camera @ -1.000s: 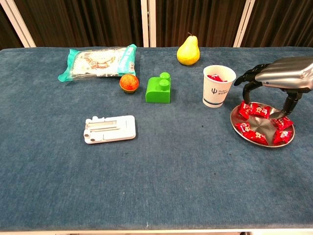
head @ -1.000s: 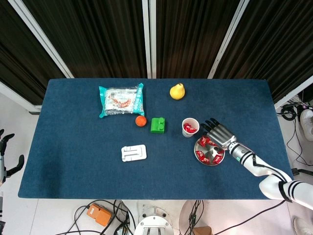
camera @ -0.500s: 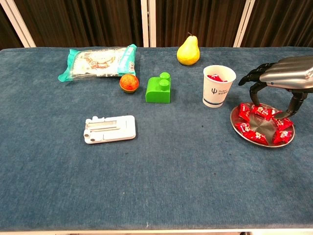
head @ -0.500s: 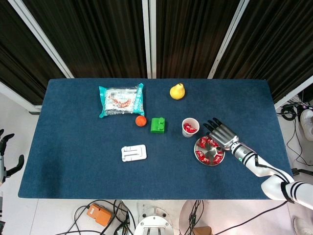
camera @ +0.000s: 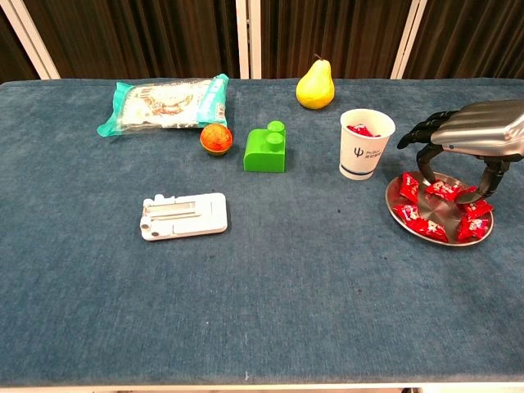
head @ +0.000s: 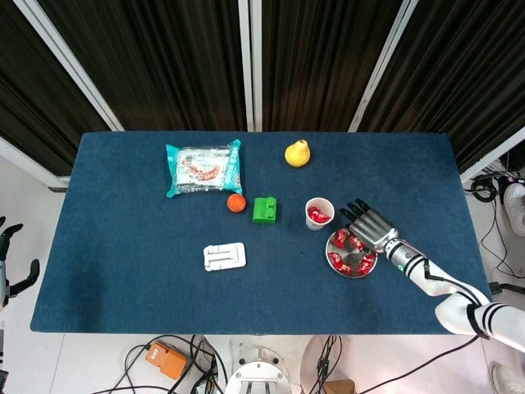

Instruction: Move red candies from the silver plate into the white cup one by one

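Observation:
The silver plate (head: 349,275) (camera: 446,214) lies at the right of the table and holds several red candies (head: 339,261) (camera: 417,221). Just left of it stands the white cup (head: 319,213) (camera: 366,144), with red candy (camera: 360,129) showing inside. My right hand (head: 373,226) (camera: 475,131) hovers low over the plate's far side. Its fingers curve down, a fingertip and the thumb on either side of one candy (camera: 442,190) that still lies on the plate. My left hand (head: 12,267) hangs off the table's left edge, fingers apart and holding nothing.
A yellow pear (camera: 315,84) stands behind the cup. A green block (camera: 265,147) and an orange ball (camera: 216,137) sit left of the cup. A snack packet (camera: 164,102) lies at the back left, and a white stand (camera: 182,215) lies nearer the front.
The right hand has shifted slightly right over the plate and lowered, its fingers coming down around a candy at the plate's far side. The left hand stays put.

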